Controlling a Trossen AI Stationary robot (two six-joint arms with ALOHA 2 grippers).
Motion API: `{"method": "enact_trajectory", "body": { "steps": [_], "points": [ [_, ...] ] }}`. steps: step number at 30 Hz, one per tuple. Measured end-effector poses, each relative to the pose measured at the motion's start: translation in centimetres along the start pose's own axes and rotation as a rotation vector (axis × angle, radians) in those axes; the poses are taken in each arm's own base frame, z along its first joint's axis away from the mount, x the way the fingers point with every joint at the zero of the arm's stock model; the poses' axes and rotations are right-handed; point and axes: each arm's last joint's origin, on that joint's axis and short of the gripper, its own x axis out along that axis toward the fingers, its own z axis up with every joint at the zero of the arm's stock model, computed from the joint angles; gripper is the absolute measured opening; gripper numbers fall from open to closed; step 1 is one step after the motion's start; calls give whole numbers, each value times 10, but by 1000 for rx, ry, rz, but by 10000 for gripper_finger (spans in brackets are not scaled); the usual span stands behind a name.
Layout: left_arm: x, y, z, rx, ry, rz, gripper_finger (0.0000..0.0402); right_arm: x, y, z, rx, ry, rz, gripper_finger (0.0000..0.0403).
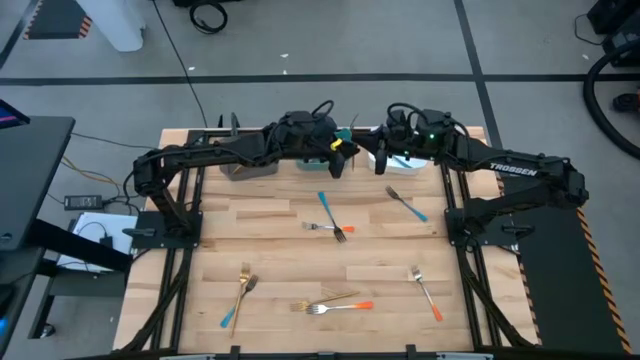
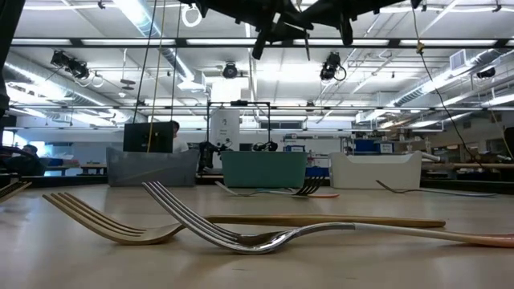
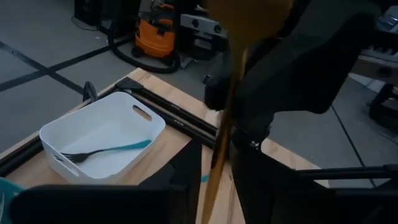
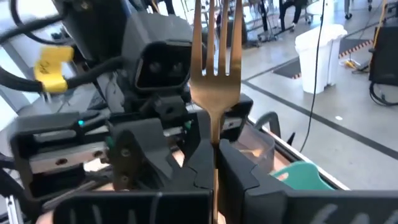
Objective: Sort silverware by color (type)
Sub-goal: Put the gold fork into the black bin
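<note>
Butcher-block table [image 1: 300,255] fills the high view, with grey floor and dark tape lines beyond it. Along the top edge of the table I have three bins in a row: a grey-brown bin [image 1: 248,167] toward the left, a teal bin [image 2: 263,168] in the centre and a white bin [image 3: 99,134] toward the right. The white bin holds one teal-handled fork [image 3: 106,151]. Both arms reach in to the top centre of the frame, above the bins, and their tips face each other closely. The right gripper [image 4: 216,146] has its jaws pressed together on the handle of a gold fork [image 4: 216,74], which stands upright with its tines up. The left gripper [image 3: 214,180] sits on either side of that same gold handle, and I cannot tell whether its jaws are pinching it or merely bracketing it. Most of the rest of the silverware lies loose on the table. A teal-handled utensil [image 1: 327,208] and an orange-handled fork [image 1: 330,229] cross near the middle. Another teal-handled fork [image 1: 408,205] lies to their right. A second gold fork [image 1: 243,285] lies at lower left beside a teal-handled piece [image 1: 232,315]. A long orange-handled fork [image 1: 340,306] lies at the lower centre, and one more orange-handled fork [image 1: 426,293] at lower right.
</note>
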Motion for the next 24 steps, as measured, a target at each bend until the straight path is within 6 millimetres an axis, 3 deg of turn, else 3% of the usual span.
{"method": "enact_trajectory", "body": {
  "steps": [6,12,18,24],
  "points": [
    [0,2,1,26,-13,20,28,0,0,1,4,-13,3,9],
    [0,3,2,41,-14,23,28,0,0,1,-30,-14,2,21],
    [-1,9,4,51,-15,48,28,0,0,1,-73,-16,-3,73],
    [-7,29,7,93,38,125,28,-3,-3,4,-74,-37,-70,115]
  ]
}}
